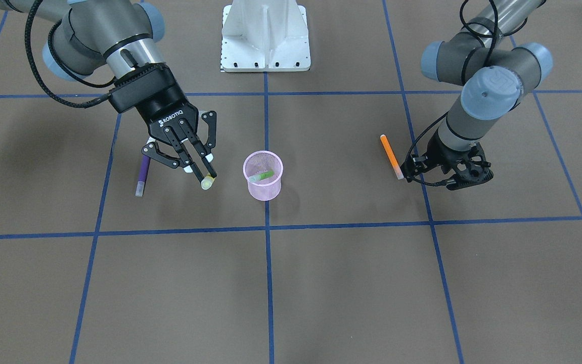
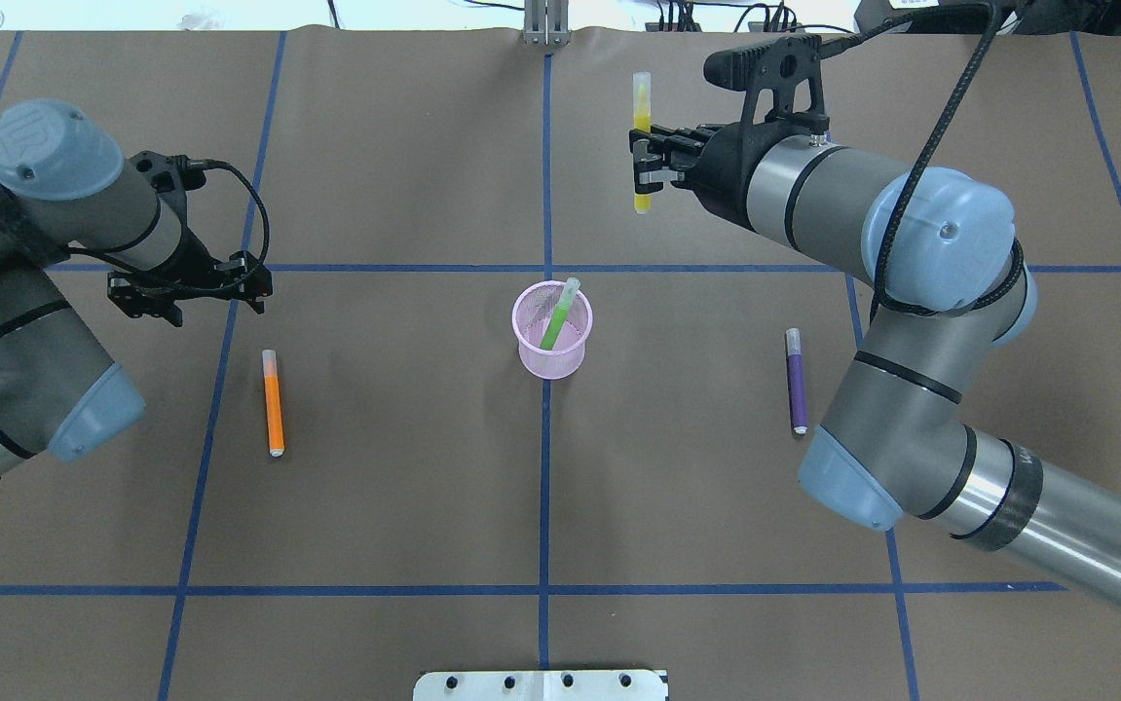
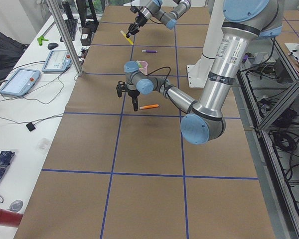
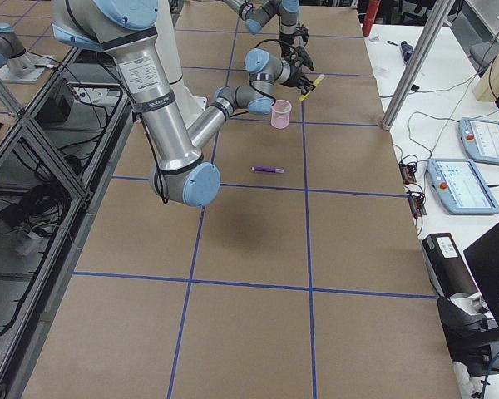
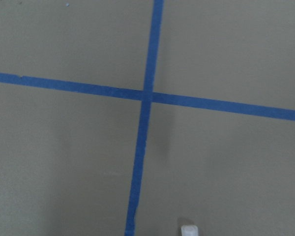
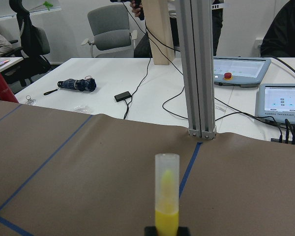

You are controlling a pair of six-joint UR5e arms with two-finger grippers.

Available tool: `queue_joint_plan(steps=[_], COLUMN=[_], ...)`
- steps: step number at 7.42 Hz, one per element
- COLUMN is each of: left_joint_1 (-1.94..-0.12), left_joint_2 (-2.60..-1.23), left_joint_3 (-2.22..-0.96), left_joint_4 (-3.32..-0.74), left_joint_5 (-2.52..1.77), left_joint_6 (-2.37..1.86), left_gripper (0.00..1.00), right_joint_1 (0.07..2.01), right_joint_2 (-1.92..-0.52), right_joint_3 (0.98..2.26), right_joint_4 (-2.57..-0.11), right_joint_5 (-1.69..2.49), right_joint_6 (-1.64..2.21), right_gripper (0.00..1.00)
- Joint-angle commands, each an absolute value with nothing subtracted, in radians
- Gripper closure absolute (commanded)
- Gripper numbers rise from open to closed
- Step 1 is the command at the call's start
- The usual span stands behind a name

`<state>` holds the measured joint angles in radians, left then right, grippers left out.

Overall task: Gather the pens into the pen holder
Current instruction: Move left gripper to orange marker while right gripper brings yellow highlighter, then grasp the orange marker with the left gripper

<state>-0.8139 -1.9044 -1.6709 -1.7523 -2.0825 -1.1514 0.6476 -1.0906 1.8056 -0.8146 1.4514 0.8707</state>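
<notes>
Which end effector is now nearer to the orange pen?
Left. The left end effector hovers close beside the orange pen; the right end effector, shut on a yellow pen, is far across, past the holder.

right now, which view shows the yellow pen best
Overhead exterior: the whole yellow pen shows, clamped mid-length in the right hand. The front view sees it nearly end-on; the right wrist view shows only its capped end; the side views show it small; the left wrist view misses it.
</notes>
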Motion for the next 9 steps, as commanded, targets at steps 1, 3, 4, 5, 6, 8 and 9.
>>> queue_joint_plan(steps=[1,3,4,5,6,8,9], left_joint_1=[-0.761,-0.718,-0.718,-0.716,-0.716,-0.704,-0.703], left_joint_2=[-1.901,-1.902,-1.907,-1.905,-1.905,-1.905,-1.907], left_joint_3=[-1.649,-1.658,-1.666,-1.666,-1.666,-1.667,-1.667], left_joint_4=[-1.799,-1.778,-1.764,-1.764,-1.764,-1.764,-1.764], left_joint_5=[-2.076,-2.069,-2.069,-2.071,-2.071,-2.069,-2.069], left_joint_6=[-1.250,-1.266,-1.266,-1.264,-1.262,-1.262,-1.262], left_gripper=[0.03,0.10,0.18,0.30,0.39,0.44,0.46], right_joint_1=[0.647,0.647,0.646,0.646,0.646,0.646,0.646], right_joint_2=[-1.091,-1.091,-1.091,-1.091,-1.091,-1.091,-1.091], right_joint_3=[1.805,1.805,1.805,1.805,1.805,1.805,1.805], right_joint_4=[-0.813,-0.813,-0.813,-0.813,-0.813,-0.813,-0.813], right_joint_5=[1.451,1.450,1.450,1.448,1.445,1.445,1.445], right_joint_6=[0.871,0.871,0.871,0.871,0.871,0.871,0.871], right_gripper=[1.00,1.00,1.00,1.00,1.00,1.00,1.00])
